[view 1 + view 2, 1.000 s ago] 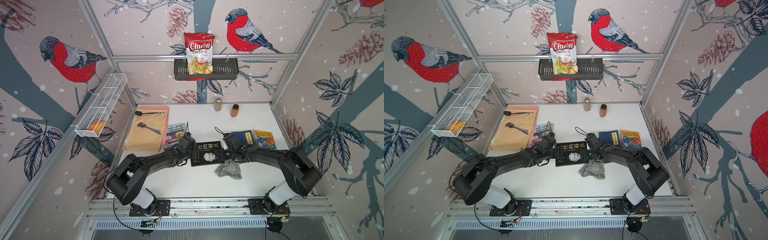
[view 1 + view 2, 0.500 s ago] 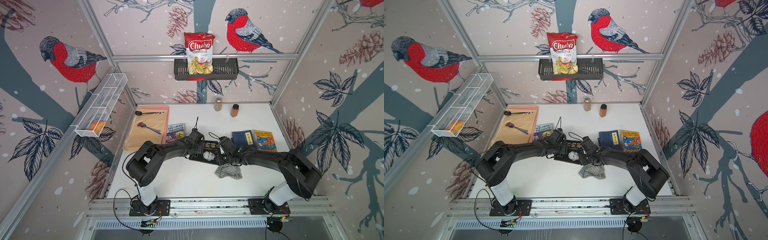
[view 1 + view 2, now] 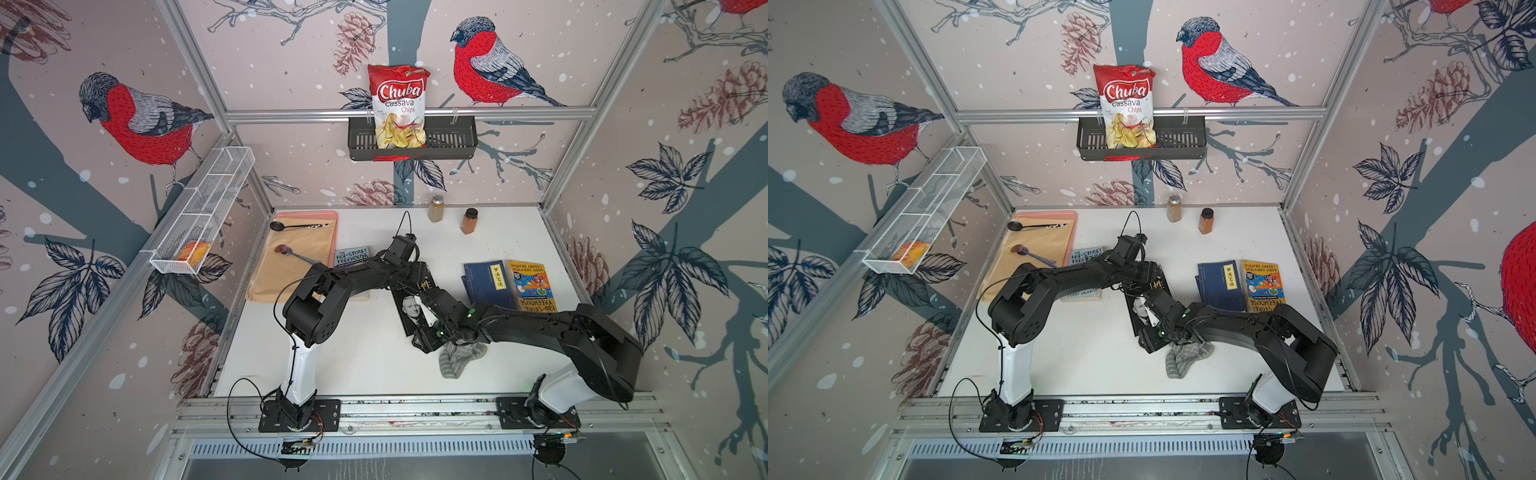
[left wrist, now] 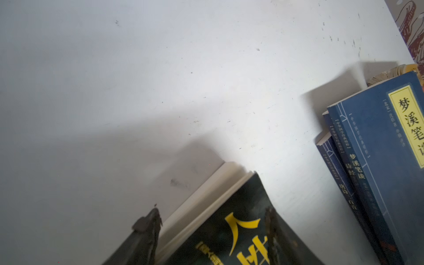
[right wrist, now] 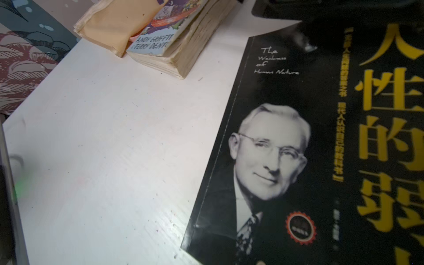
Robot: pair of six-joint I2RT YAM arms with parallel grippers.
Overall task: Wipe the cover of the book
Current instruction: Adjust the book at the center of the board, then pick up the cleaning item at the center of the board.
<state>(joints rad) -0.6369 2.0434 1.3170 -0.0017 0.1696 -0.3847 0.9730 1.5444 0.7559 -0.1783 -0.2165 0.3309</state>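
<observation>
Two hands attended the black portrait-cover paperback book (image 3: 413, 309), flat on the white tabletop (image 3: 365, 361). Left hand (image 4: 212, 214) stood open astride its far corner, gripping nothing; for the right hand (image 3: 426, 338), opening could not be determined. Wiping seemed pending: grey knitted cloth (image 3: 459, 359) beside the book's near end needed grasping. Blue books (image 3: 486, 282) neared one long edge; another book neared the opposite.
</observation>
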